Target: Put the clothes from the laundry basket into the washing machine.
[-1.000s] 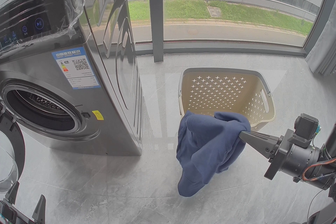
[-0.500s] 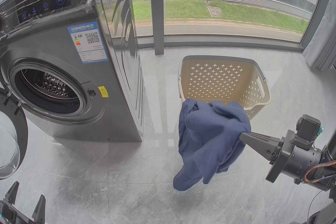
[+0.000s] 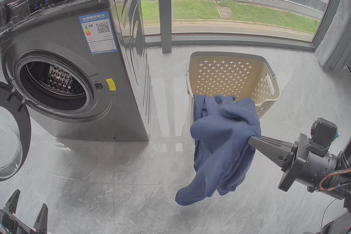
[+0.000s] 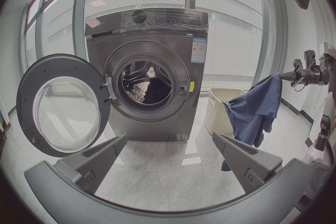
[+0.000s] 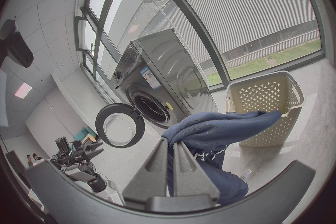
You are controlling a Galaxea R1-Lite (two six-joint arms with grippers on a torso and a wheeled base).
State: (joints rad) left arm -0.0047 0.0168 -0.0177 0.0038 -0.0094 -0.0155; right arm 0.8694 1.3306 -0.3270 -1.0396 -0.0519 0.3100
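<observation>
1. Washing machine, a grey metal front-loader (image 3: 117,110), stands on the pale stone floor (image 3: 146,180). The left wrist view faces its drum opening (image 4: 147,84) squarely, while the head view looks down on it at an angle.
2. Its round dark door with a glass window (image 4: 64,105) is swung wide open on the robot's left of the opening.
3. A beige plastic laundry basket with star-shaped holes (image 3: 226,74) sits on the floor to the right of the machine, apart from it.
4. A dark blue cloth garment (image 3: 223,136) hangs bunched in front of the basket, hiding its near rim in the head view. The right wrist view shows a small white tag (image 5: 246,175) low on the garment. Whether the lowest fold touches the floor is unclear.
5. The right gripper (image 3: 251,140) clamps the garment's top fold, its fingers pressed together on the cloth.
6. The left gripper (image 4: 168,137) sits low before the machine, fingers spread wide, holding nothing.
</observation>
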